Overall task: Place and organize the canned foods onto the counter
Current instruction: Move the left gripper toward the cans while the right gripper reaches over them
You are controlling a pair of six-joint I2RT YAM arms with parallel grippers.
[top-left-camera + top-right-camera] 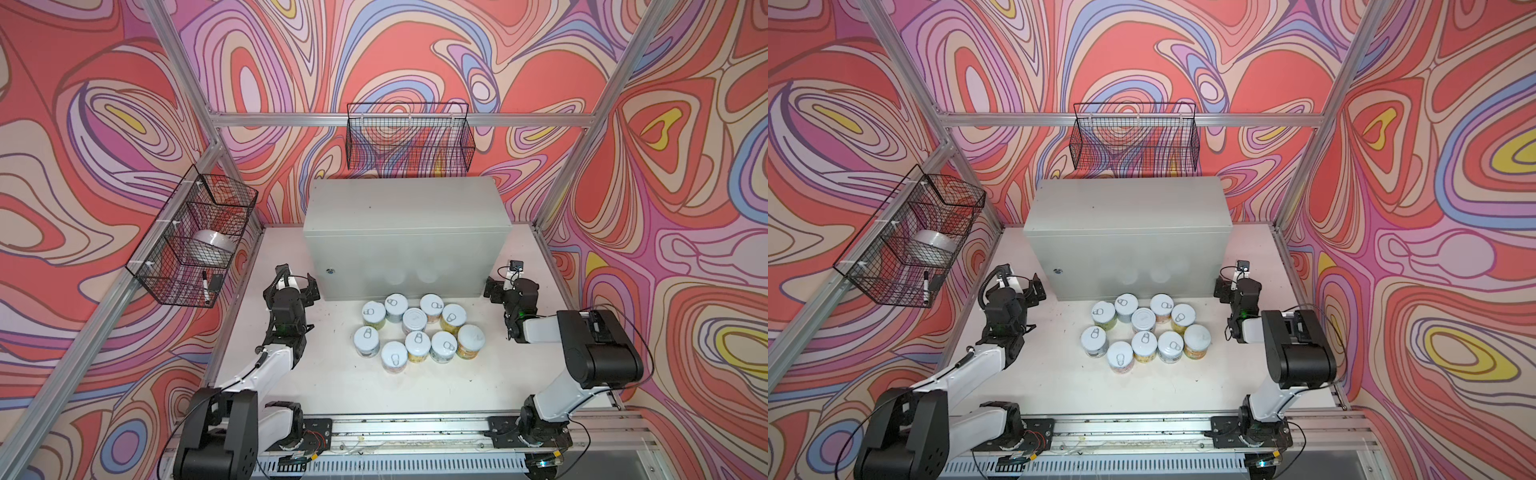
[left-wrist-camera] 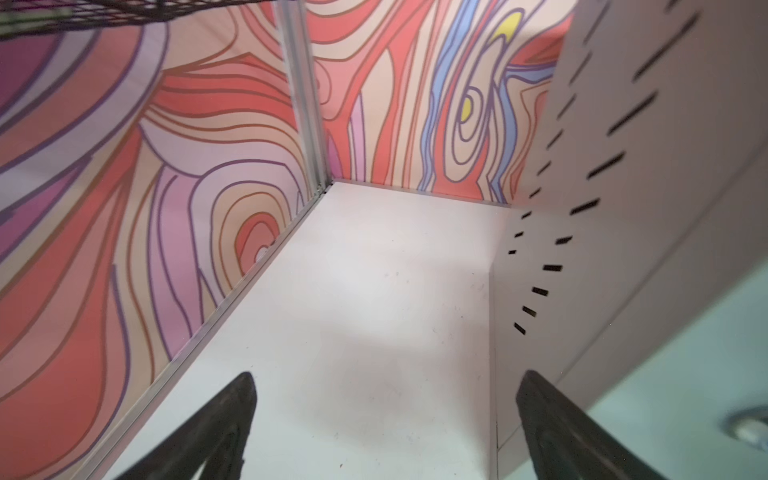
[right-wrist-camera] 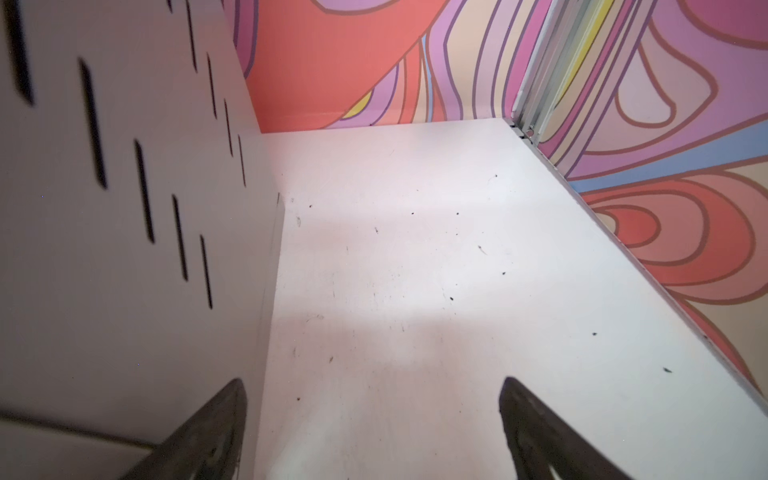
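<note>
Overhead, in both top views, the counter [image 1: 407, 216] stands at the back of the white table [image 1: 332, 386]. The canned foods [image 1: 414, 320] sit in a tight cluster of ten just in front of the counter's front face, all upright on the table. The left gripper [image 1: 305, 284] hangs beside the counter's front left corner, near the small round lock [image 1: 330, 270]. The right gripper [image 1: 498, 287] hangs beside the front right corner. Both are apart from the cans and carry nothing. A black back basket [image 1: 409, 137] hangs on the patterned wall above and behind the counter. A side basket [image 1: 191, 237], well to the counter's left, holds a white round thing [image 1: 214, 245] and a marker [image 1: 205, 286]. From the left wrist, the left gripper [image 2: 386, 376] has its jaws spread wide with only bare table [image 2: 374, 291] between them. The counter [image 2: 602, 187] shows its slotted side just beside one finger, and the lock [image 2: 748, 424] appears blurred on the front face. From the right wrist, the right gripper [image 3: 374, 380] is likewise spread wide and empty over the table [image 3: 415, 270]. The counter [image 3: 104, 291] presents its other slotted side just beside one finger.
</note>
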